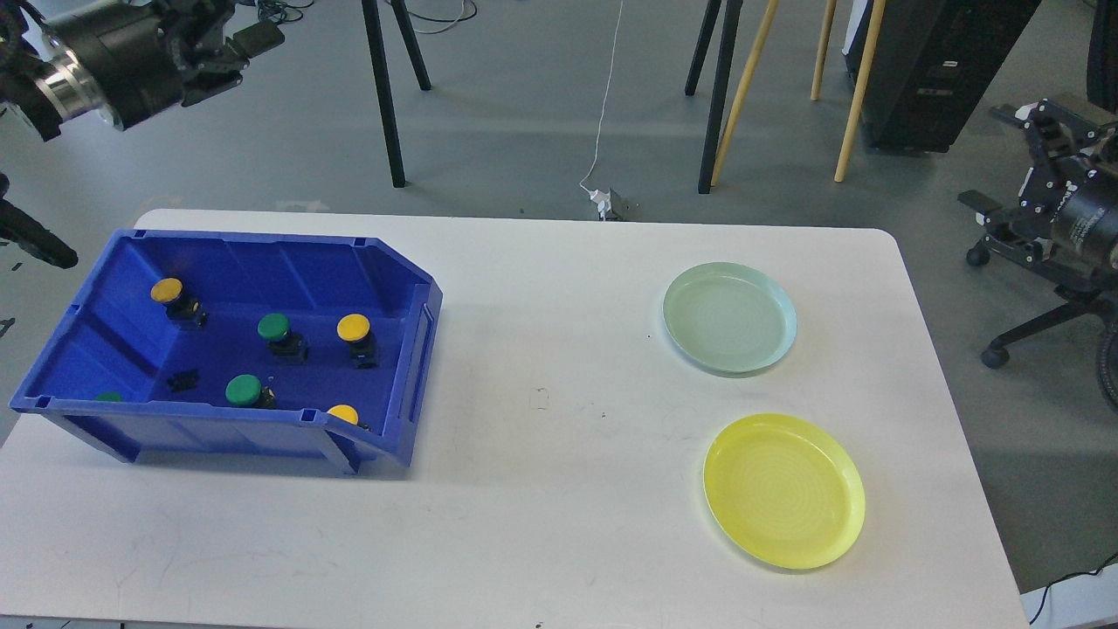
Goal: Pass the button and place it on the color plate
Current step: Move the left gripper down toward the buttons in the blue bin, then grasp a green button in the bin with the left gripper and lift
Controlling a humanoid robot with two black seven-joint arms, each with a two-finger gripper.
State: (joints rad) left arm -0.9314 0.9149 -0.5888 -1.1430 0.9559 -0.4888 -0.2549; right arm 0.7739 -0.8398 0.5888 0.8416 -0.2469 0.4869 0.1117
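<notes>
The blue bin point(410, 349) stands on the left of the white table. In it are several buttons with black bases: yellow ones point(166, 290) point(353, 327) point(342, 413) and green ones point(273, 326) point(243, 390). A pale green plate point(729, 317) and a yellow plate point(783, 490) lie on the right, both empty. My left gripper point(240, 35) is high at the top left, behind the bin and off the table; its fingers cannot be told apart. My right gripper point(996, 157) hangs off the table's right edge, fingers spread and empty.
A small loose black part point(182, 381) lies in the bin, and one more green button point(107, 397) peeks over the bin's front wall. Tripod legs point(384, 96) and a black cabinet point(935, 70) stand on the floor behind the table.
</notes>
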